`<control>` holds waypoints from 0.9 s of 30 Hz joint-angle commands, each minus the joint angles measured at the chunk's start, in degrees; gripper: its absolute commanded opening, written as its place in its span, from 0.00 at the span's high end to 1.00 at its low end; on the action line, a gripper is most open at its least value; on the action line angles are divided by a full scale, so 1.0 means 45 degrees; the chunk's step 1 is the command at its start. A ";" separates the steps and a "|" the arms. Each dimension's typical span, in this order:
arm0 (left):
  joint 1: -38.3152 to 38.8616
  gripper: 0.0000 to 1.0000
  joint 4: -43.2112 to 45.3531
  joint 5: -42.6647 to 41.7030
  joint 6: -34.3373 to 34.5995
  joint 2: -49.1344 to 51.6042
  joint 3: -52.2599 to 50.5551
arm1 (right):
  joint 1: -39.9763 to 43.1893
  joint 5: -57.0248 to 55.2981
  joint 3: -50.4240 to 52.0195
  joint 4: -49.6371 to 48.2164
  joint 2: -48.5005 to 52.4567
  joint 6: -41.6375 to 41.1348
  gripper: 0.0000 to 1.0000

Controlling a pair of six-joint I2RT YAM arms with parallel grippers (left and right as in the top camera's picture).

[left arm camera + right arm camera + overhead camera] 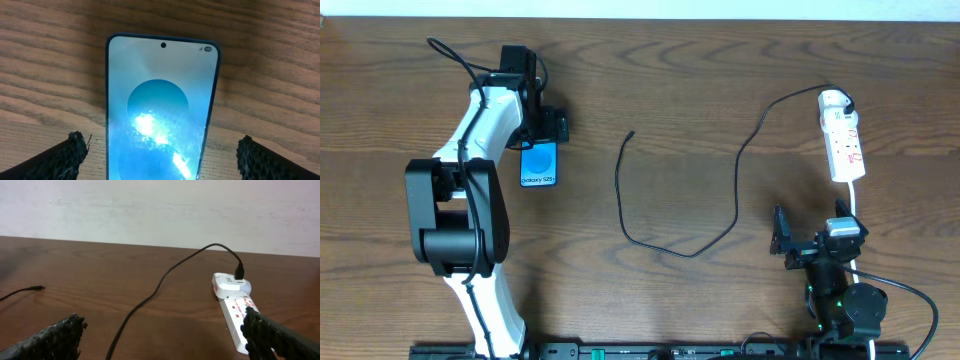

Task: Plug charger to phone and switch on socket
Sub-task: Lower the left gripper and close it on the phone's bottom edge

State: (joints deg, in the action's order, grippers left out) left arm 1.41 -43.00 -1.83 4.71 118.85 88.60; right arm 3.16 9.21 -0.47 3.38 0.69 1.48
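Observation:
The phone (539,165) lies flat on the table at the left, blue screen up; it fills the left wrist view (162,107). My left gripper (542,128) is open, over the phone's upper part, its fingers (162,155) on either side of the phone without touching it. The charger cable (720,235) runs from the socket (843,145) at the right, loops across the middle, and its free plug tip (632,133) lies on the table. In the right wrist view the cable (150,297), tip (37,287) and socket (232,300) show. My right gripper (812,240) is open and empty, near the socket's near end.
The wooden table (700,90) carries only these things. A white wall (160,210) stands behind the table's far edge. The socket's white cord (853,195) runs toward the right arm's base. Thick black robot cable (910,295) loops at the front right.

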 commanded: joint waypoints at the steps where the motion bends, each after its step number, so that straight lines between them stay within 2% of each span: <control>1: -0.0010 0.02 0.0053 0.0228 0.0117 0.0296 -0.0019 | 0.0039 0.0039 0.0034 0.0019 -0.0058 -0.0165 0.01; 27: -0.0010 0.02 0.0690 0.0228 0.0112 0.0408 -0.0821 | 0.0039 0.0039 0.0034 0.0024 -0.0058 -0.0165 0.01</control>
State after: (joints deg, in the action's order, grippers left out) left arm 1.41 -39.97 -1.32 4.71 119.61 85.36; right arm 3.16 9.21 -0.47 3.38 0.69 1.48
